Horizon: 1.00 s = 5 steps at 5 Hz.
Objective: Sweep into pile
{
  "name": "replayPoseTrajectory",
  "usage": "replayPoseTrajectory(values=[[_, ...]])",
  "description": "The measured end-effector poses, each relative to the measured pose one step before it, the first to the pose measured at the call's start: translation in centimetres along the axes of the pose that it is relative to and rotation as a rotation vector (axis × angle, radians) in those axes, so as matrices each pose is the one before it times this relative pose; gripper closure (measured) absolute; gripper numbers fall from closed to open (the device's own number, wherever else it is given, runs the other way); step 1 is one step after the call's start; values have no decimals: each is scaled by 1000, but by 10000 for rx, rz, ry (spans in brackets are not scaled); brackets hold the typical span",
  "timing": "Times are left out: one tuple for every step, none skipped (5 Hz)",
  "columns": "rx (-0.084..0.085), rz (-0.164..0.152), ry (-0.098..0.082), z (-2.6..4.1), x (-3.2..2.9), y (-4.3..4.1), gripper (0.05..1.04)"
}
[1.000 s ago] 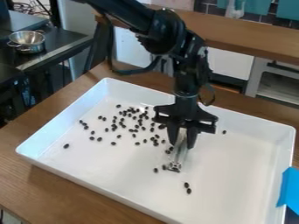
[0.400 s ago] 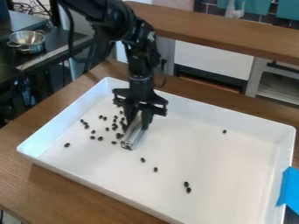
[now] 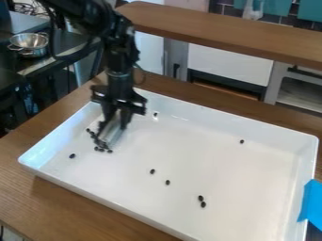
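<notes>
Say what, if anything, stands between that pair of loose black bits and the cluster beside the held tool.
Two single black bits lie roughly along the line from the pair to the cluster; nothing else visible blocks it.

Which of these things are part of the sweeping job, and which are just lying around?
Part of the job:
- black robot arm
- silver, tube-like tool in its jaws
- small, dark, oval pieces
- white, shallow, rectangular tray

Just lying about:
- shiny, silver, round metal bowl
- bright blue, flat sheet at the tray's edge
</notes>
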<state>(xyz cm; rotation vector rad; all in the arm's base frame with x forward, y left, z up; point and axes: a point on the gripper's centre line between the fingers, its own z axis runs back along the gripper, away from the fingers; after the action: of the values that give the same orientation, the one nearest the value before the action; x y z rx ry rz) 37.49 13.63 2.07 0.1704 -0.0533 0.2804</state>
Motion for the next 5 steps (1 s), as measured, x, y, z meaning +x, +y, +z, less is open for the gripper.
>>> replayPoseTrajectory(values=[[358, -131, -210, -239, 489, 1068, 716], [-182, -91, -316, 191, 34, -95, 716], [-1330, 445, 321, 683, -850, -741, 716], [-973, 487, 211, 2074, -492, -2861, 716], [-453, -235, -600, 3193, -1291, -4832, 716]])
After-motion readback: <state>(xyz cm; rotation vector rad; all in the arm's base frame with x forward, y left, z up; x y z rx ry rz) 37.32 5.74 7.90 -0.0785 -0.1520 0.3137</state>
